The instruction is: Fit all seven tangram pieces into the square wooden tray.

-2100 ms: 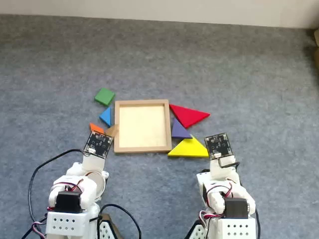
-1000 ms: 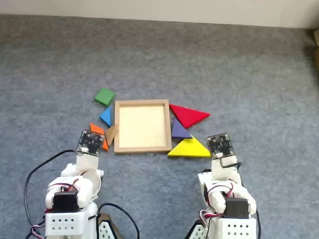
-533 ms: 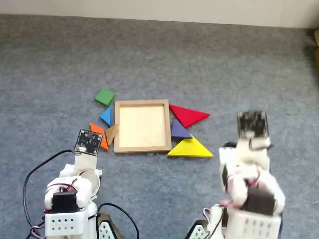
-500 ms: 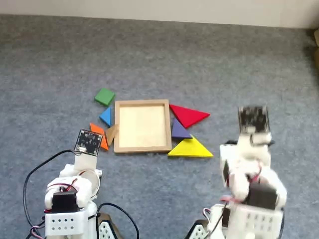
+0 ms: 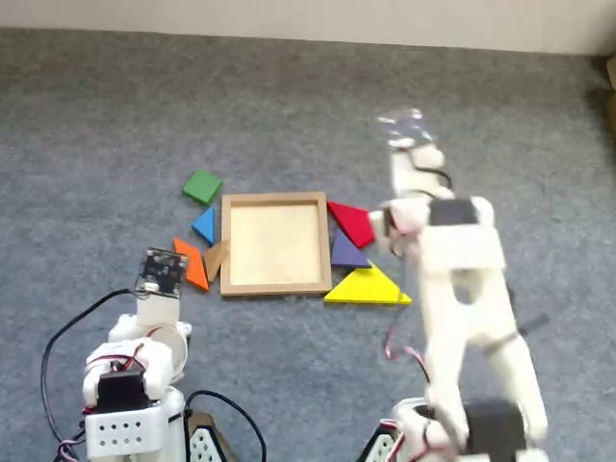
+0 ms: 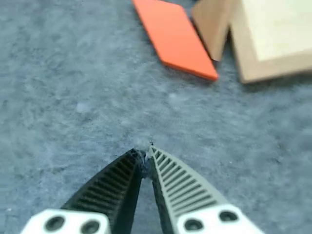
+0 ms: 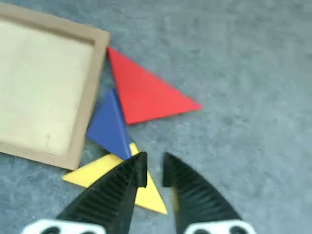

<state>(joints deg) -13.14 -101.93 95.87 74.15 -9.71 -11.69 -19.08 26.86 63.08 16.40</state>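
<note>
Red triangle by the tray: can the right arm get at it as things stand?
Probably yes. The right gripper hangs above the pieces, and the red triangle lies flat on the carpet with nothing on top; only the purple triangle sits close beside it.

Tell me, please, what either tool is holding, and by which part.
Nothing is held. The left tool is shut on nothing over the carpet; the right tool is open and empty.

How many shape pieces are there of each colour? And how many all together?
green piece: 1
blue piece: 1
orange piece: 1
tan piece: 1
red piece: 1
purple piece: 1
yellow piece: 1
Total: 7, all lying outside the tray.
</note>
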